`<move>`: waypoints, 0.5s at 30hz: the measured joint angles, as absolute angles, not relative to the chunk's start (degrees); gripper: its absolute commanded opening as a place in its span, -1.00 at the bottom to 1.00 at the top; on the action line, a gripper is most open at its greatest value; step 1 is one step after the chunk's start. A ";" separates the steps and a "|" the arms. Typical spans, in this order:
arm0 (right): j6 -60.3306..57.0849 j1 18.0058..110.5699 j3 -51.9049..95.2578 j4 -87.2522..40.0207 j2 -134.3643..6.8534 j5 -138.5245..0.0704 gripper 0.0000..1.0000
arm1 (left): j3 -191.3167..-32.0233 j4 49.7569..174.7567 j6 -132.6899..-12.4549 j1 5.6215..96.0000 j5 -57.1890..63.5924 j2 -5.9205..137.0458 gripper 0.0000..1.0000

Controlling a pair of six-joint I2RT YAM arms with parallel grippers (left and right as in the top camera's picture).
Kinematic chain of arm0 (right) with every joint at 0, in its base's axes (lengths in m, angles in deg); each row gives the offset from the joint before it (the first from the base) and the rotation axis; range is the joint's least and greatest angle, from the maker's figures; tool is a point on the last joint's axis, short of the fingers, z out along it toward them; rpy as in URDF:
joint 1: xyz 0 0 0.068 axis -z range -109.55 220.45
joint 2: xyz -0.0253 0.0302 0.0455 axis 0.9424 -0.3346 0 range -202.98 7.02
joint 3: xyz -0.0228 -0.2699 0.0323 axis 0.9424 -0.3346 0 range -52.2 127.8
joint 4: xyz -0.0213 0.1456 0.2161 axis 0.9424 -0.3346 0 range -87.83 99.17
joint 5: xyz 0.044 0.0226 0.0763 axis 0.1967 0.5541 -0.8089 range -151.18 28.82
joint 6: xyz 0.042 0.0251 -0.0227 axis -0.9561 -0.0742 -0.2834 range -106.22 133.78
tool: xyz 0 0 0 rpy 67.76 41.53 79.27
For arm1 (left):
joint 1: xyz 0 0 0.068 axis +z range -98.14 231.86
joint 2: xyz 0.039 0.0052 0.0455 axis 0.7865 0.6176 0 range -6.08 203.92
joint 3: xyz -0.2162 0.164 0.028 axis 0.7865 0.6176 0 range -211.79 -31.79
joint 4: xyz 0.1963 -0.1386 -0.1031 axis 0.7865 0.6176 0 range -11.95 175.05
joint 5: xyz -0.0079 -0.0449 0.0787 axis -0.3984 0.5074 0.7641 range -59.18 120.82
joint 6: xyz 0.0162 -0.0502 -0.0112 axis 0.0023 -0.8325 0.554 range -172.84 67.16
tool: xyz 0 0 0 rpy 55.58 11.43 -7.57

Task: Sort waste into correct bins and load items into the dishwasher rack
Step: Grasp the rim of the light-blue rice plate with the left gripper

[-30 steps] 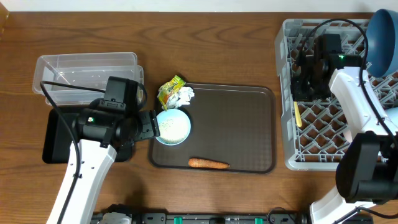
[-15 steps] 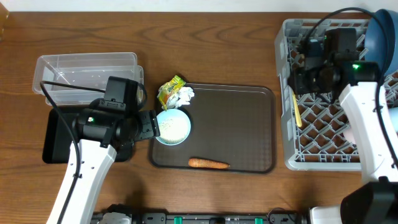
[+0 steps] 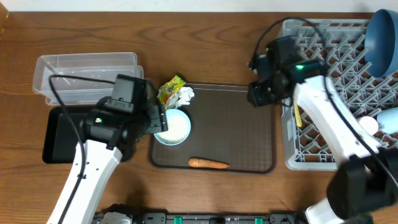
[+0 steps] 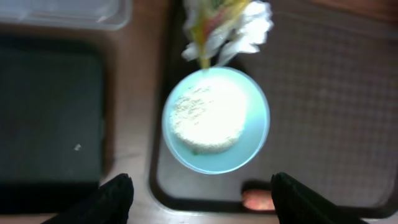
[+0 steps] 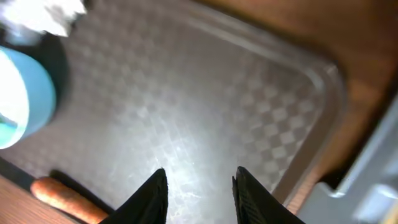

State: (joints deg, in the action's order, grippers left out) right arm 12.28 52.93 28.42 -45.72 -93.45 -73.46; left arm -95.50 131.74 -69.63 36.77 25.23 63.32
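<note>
Nearest, the smooth orange carrot (image 3: 209, 163) lies on the checker-textured brown tray (image 3: 242, 124), cut off in both wrist views. The round light-blue cup (image 4: 216, 119) of grainy rice (image 4: 207, 114) sits just beyond the left gripper (image 4: 202, 199), its jaws wide apart. The right gripper (image 5: 200, 193), jaws parted, hangs over bare tray. Farther off, the wrapper (image 4: 211, 18) is blurred.

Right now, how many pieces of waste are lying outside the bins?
4: the snack wrapper and crumpled paper together at the brown tray's back-left corner, the carrot near its front edge, and the rice in the small bowl. The left arm may hide more.
</note>
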 measured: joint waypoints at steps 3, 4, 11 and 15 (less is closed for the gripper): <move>10.90 51.58 28.11 -46.34 -97.14 -72.95 -0.42 | -95.50 129.56 -69.24 34.32 25.26 64.92 0.47; 10.51 51.08 28.00 -46.47 -98.54 -72.84 -0.42 | -95.50 128.99 -69.22 33.55 25.23 65.90 0.47; 7.54 49.37 27.76 -46.73 -104.94 -72.36 -0.48 | -95.50 125.64 -69.06 29.69 25.23 75.28 0.46; 5.98 49.37 27.76 -47.10 -107.33 -71.55 -0.49 | -95.50 123.44 -69.55 27.81 25.23 80.33 0.46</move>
State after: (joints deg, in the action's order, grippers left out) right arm 5.98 49.37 27.76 -47.10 -107.33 -71.55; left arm -95.50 123.44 -69.55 27.81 25.23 80.33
